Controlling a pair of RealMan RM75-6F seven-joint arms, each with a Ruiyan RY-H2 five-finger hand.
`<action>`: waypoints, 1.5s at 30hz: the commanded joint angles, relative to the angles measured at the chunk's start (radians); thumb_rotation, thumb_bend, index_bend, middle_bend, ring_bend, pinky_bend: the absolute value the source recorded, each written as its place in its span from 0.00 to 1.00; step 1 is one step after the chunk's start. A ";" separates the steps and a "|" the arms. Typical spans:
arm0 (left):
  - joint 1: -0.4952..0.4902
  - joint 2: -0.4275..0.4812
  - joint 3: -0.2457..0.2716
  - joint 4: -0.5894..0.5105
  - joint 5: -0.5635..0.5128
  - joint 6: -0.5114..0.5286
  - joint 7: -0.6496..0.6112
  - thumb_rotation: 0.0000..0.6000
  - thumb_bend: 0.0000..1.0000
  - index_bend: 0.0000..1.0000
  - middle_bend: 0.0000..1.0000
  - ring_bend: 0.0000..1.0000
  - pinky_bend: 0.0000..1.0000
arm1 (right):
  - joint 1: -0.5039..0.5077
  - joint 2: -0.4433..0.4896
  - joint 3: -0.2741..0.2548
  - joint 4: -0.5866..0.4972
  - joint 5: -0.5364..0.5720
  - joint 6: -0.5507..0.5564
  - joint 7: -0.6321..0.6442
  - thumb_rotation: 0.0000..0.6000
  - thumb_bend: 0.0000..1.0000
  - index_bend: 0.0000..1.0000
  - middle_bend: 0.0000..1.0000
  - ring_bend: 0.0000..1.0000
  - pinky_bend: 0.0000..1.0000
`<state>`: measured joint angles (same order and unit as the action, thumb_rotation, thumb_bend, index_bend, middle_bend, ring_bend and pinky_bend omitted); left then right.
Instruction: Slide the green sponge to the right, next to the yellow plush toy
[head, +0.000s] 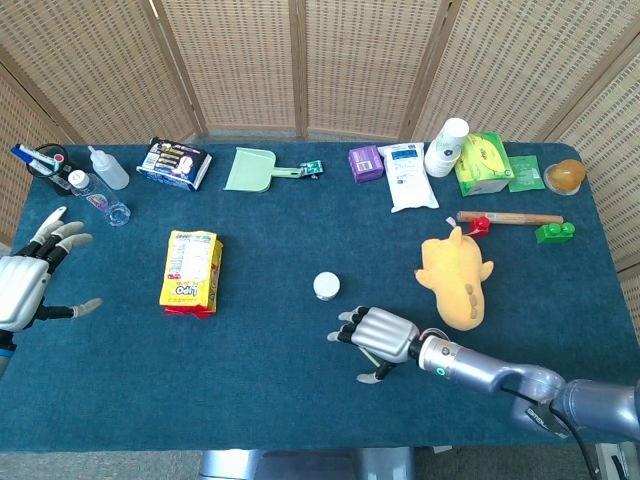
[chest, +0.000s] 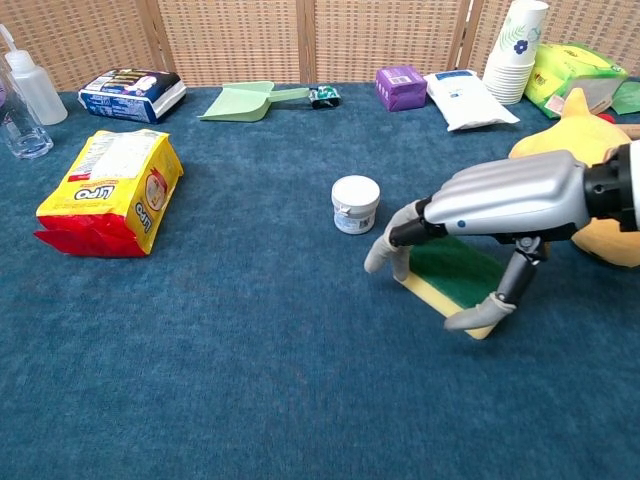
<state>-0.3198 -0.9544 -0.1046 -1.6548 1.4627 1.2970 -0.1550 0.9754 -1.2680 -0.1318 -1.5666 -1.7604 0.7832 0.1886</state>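
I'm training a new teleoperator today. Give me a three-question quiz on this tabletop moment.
1. True or false: the right hand lies over the green sponge.
2. Nearest the sponge is: A) the white jar B) the yellow snack bag C) the green dustpan.
3. Fill in: the left hand holds ____.

Key: 1 true; 2 A; 3 nothing, its fingers spread apart.

Bright, even, diffuse light; soft faint shadows; sharp focus, no glare.

Overhead head view; low, near chest view
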 joint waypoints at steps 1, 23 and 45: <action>-0.001 0.000 -0.001 -0.002 0.003 0.000 0.000 0.81 0.11 0.19 0.14 0.11 0.33 | -0.009 0.013 -0.006 -0.008 0.008 0.001 -0.010 0.56 0.35 0.16 0.31 0.13 0.23; -0.002 -0.012 0.004 0.004 0.018 0.004 -0.017 0.81 0.10 0.18 0.14 0.11 0.32 | -0.103 0.114 0.041 -0.061 0.096 0.101 -0.080 0.56 0.35 0.00 0.12 0.02 0.22; 0.015 0.015 0.008 -0.016 0.040 0.036 -0.035 0.80 0.10 0.18 0.14 0.11 0.32 | -0.223 0.045 0.033 -0.058 0.090 0.171 -0.287 0.87 0.27 0.00 0.00 0.00 0.12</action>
<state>-0.3050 -0.9397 -0.0962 -1.6705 1.5024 1.3328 -0.1897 0.7535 -1.2214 -0.0987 -1.6253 -1.6690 0.9536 -0.0976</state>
